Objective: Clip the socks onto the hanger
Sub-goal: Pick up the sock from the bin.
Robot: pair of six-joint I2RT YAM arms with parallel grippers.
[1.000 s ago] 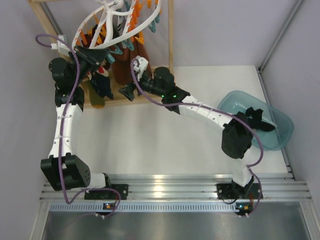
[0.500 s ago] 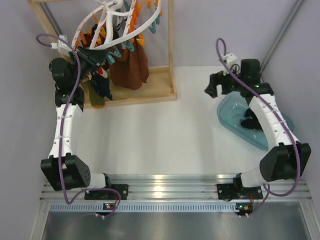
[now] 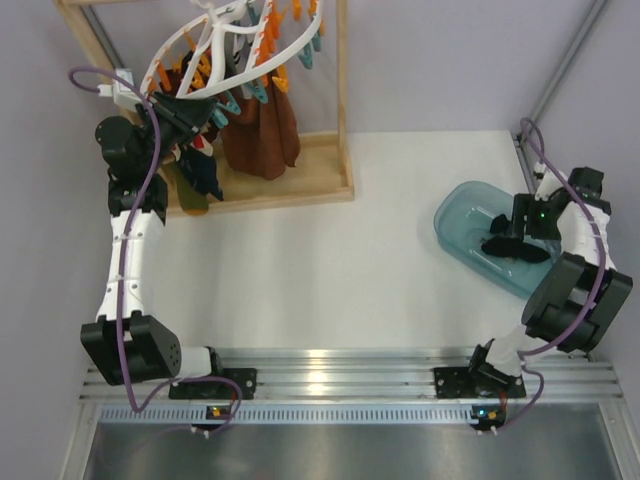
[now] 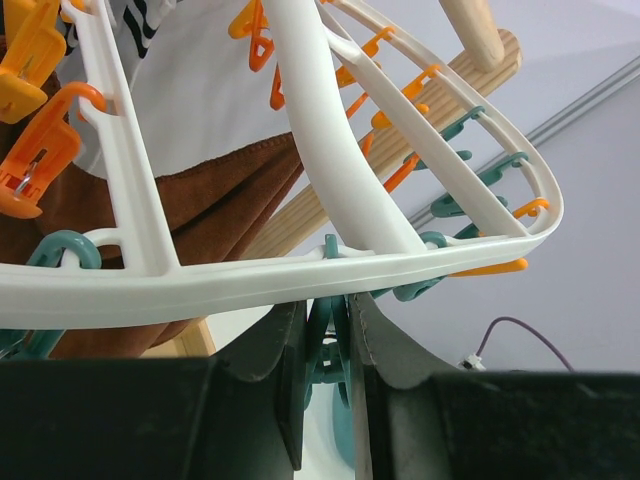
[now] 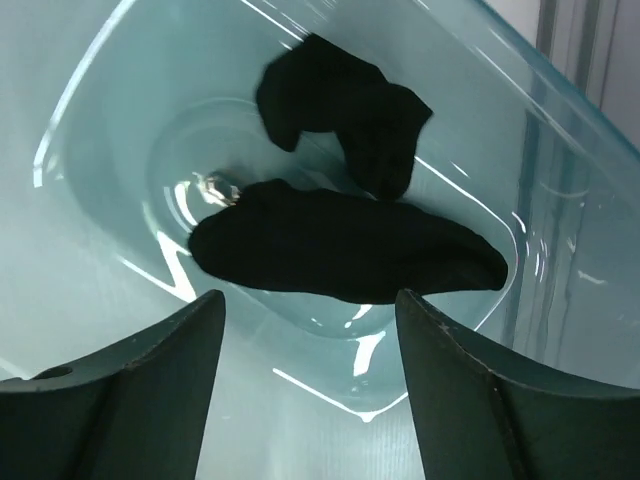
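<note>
Two socks (image 5: 350, 250) lie in the clear basin (image 5: 90, 130) at the right edge of the table, well apart from the hanger (image 3: 215, 50), which hangs from the wooden frame (image 3: 300, 175) at the far left; the long sock (image 5: 300, 245) lies stretched across the basin floor, and the folded sock (image 5: 345, 110) sits just beyond it, the two touching or nearly so; the right gripper (image 5: 308, 300) hovers above them with its jaws wide and nothing between them; the left gripper (image 4: 325, 320) has its fingers drawn narrow onto a teal clip (image 4: 327, 355) under the hanger's white rim, seemingly pinching it ready; the step in hand looks like picking one sock; best to go for the long sock near one end, so a free length is left to feed into the clip; come down straight, jaws across its narrow width, and close only once the tips reach the fabric, or they may slide on the slick basin floor; keep away from the folded sock, lest both lift together
</note>
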